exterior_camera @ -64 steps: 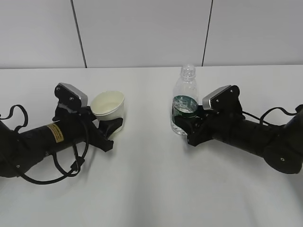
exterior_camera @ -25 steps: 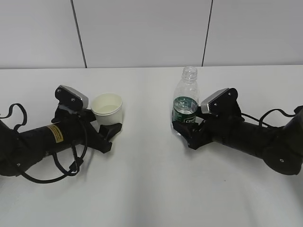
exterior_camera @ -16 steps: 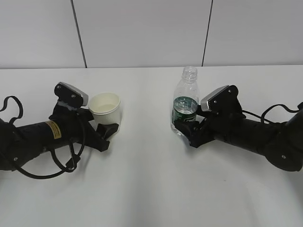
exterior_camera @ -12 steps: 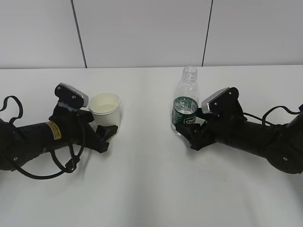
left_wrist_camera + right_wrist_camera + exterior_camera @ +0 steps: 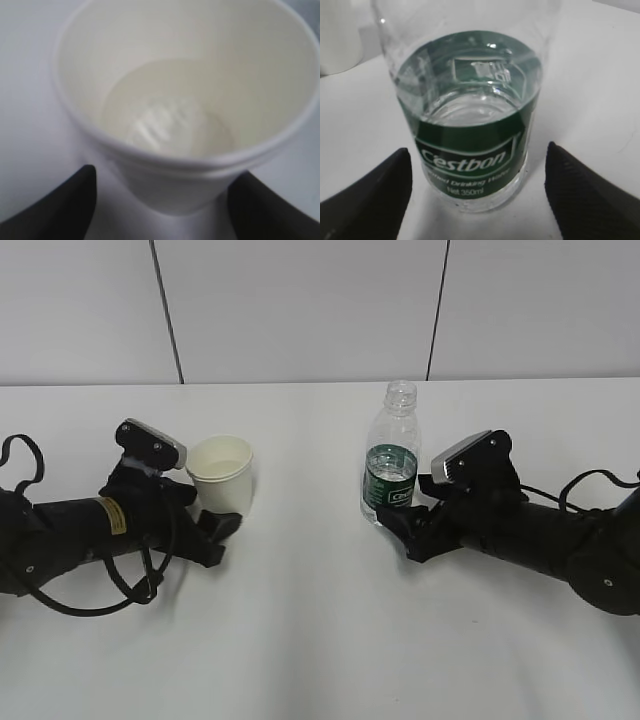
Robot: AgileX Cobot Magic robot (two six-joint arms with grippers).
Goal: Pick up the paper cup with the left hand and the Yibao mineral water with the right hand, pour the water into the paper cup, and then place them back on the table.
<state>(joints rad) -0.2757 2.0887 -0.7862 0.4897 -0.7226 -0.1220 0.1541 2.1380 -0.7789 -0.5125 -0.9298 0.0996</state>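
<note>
Paper cup left of bottle, on table.

Paper cup stands upright left of centre, bottle right of centre; a black gripper lies just beside each, spread.

Both arms lie low along the desk, reaching inward. The left gripper and right gripper stand with jaws apart, clasping nothing.
</note>
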